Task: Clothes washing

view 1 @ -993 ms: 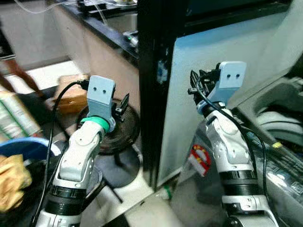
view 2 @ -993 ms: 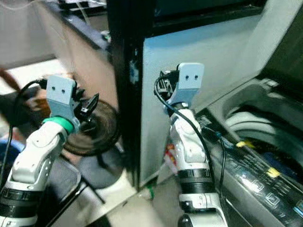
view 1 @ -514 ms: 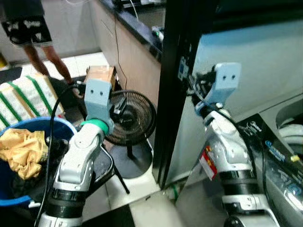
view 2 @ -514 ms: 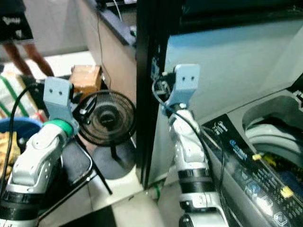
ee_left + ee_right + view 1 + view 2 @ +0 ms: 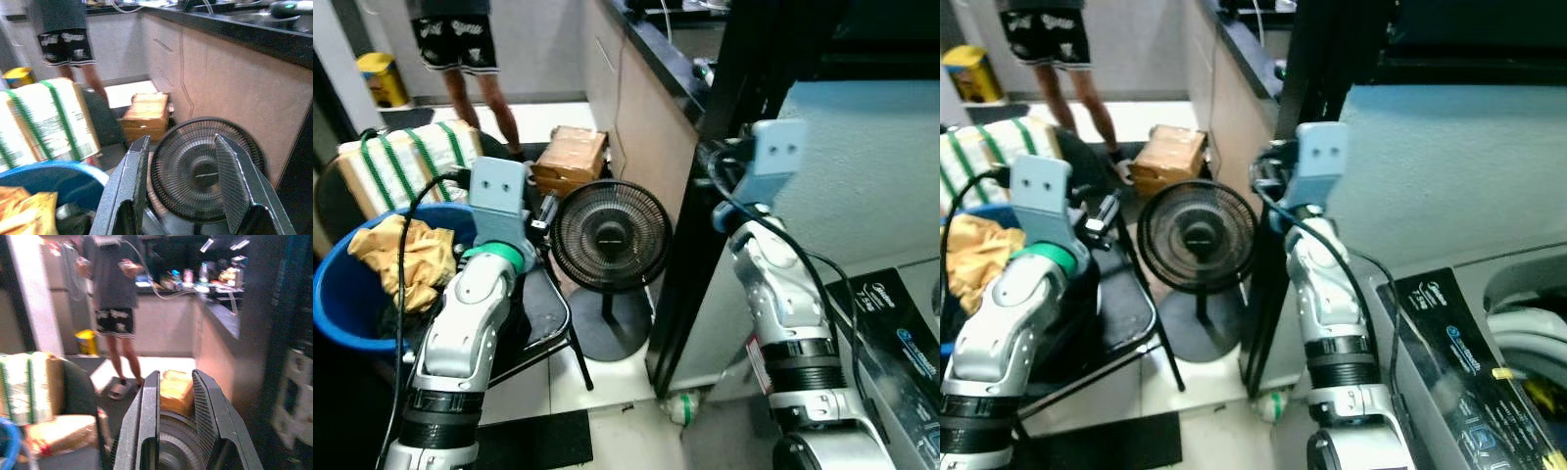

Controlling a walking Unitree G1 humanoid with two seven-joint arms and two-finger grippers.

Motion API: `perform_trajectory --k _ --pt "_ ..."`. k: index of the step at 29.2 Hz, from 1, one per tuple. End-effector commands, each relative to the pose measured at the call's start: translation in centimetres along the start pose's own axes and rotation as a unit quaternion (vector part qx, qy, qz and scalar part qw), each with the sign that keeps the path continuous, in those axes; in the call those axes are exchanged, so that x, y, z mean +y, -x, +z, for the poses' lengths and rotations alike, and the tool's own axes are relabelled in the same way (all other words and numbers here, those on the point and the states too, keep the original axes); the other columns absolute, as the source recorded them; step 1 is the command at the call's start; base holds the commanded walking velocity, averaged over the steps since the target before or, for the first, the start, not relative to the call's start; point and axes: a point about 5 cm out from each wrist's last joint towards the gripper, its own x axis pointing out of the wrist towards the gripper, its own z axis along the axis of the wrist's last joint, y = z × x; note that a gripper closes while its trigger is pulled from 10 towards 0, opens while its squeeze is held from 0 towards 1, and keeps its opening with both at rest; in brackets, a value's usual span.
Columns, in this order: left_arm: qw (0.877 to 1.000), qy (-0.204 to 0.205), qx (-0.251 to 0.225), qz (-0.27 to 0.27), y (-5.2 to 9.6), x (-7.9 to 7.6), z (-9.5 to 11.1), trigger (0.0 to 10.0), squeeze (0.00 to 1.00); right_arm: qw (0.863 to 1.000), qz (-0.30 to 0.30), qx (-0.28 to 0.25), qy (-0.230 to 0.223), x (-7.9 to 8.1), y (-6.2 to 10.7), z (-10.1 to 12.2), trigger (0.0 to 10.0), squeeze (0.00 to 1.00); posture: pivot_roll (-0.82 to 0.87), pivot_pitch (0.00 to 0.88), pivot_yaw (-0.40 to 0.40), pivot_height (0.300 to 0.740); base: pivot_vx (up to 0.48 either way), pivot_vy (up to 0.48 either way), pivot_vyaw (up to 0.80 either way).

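Both grippers, left (image 5: 178,188) and right (image 5: 176,423), are hanging open, empty. Yellow crumpled cloth (image 5: 399,257) is sitting in the round blue plastic basin (image 5: 342,313), beside the black floor fan (image 5: 611,237). Risk: left arm clipping the fan while reaching.

ahead: floor fan (image 5: 612,235), black post (image 5: 705,186) | left: blue basket (image 5: 352,294) | beyond: person (image 5: 460,49)

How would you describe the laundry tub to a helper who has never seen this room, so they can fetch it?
Start at the black fan standing on the floor by the dark pillar. To the fan's left, past the folding chair, sits a round blue tub. It is the one blue thing there, with a crumpled yellow cloth on top.
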Motion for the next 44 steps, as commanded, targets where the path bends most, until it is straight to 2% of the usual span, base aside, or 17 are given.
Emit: perform_trajectory --k 1,10,14,26,28,29,31,33,34,36,42,43,44 --pt "1.000 0.002 0.003 -0.004 0.1 -0.3 -0.1 10.0 0.00 1.000 -0.008 0.000 -0.003 -0.5 0.0 -0.1 10.0 0.00 0.13 0.000 -0.004 0.740 0.000 0.000 0.80" --pt "1.000 0.010 0.004 -0.006 0.1 -0.3 0.0 10.0 0.00 1.000 -0.013 -0.011 -0.012 -0.7 0.0 0.2 10.0 0.00 0.12 0.000 0.002 0.740 0.000 0.000 0.77" --pt "1.000 0.015 0.005 -0.012 0.1 -0.5 0.0 10.0 0.00 0.999 -0.028 -0.024 -0.033 -1.2 0.2 0.3 10.0 0.00 0.12 0.000 0.007 0.740 0.000 0.443 0.00" --pt "1.000 0.015 0.007 -0.013 0.0 -0.5 0.0 10.0 0.00 0.999 -0.025 -0.008 -0.029 -1.0 0.6 -0.7 10.0 0.00 0.12 0.000 0.013 0.740 0.000 0.438 0.00" --pt "0.999 0.031 0.018 0.016 0.1 0.1 -0.5 10.0 0.00 0.999 -0.013 0.024 -0.019 -0.7 0.7 -1.7 10.0 0.00 0.12 0.000 0.006 0.740 0.000 0.000 0.00" --pt "0.999 0.031 0.018 0.016 0.1 0.1 -0.5 10.0 0.00 0.999 -0.013 0.024 -0.019 -0.7 0.7 -1.7 10.0 0.00 0.12 0.000 0.006 0.740 0.000 0.000 0.00" --pt "0.997 0.049 0.029 0.055 0.3 0.9 -1.4 10.0 0.00 0.998 0.001 0.056 -0.009 -0.3 1.0 -2.9 10.0 0.00 0.12 0.000 0.005 0.740 0.000 0.000 0.00" --pt "0.996 0.041 0.042 0.060 0.6 1.0 -2.1 10.0 0.00 0.994 -0.006 0.106 -0.041 -0.4 1.6 -4.5 10.0 0.00 0.12 0.000 -0.002 0.740 0.000 0.000 0.00" --pt "0.996 0.041 0.042 0.060 0.6 1.0 -2.1 10.0 0.00 0.994 -0.006 0.106 -0.041 -0.4 1.6 -4.5 10.0 0.00 0.12 0.000 -0.002 0.740 0.000 0.000 0.00" --pt "0.996 0.036 0.057 0.052 0.7 0.7 -2.6 10.0 0.00 0.988 -0.032 0.143 -0.056 -1.2 2.4 -6.0 10.0 0.00 0.12 0.000 -0.003 0.740 0.000 0.000 0.00" --pt "0.995 0.033 0.070 0.058 1.0 0.6 -3.3 10.0 0.00 0.984 -0.024 0.170 -0.039 -1.4 3.2 -7.1 10.0 0.00 0.12 0.000 -0.003 0.740 0.000 0.000 0.00" --pt "0.994 0.030 0.080 0.063 1.1 0.5 -3.9 10.0 0.00 0.984 -0.009 0.176 -0.010 -1.0 3.4 -7.4 10.0 0.00 0.12 0.000 -0.003 0.740 0.000 0.000 0.00" --pt "0.994 0.030 0.080 0.063 1.1 0.5 -3.9 10.0 0.00 0.984 -0.009 0.176 -0.010 -1.0 3.4 -7.4 10.0 0.00 0.12 0.000 -0.003 0.740 0.000 0.000 0.00"
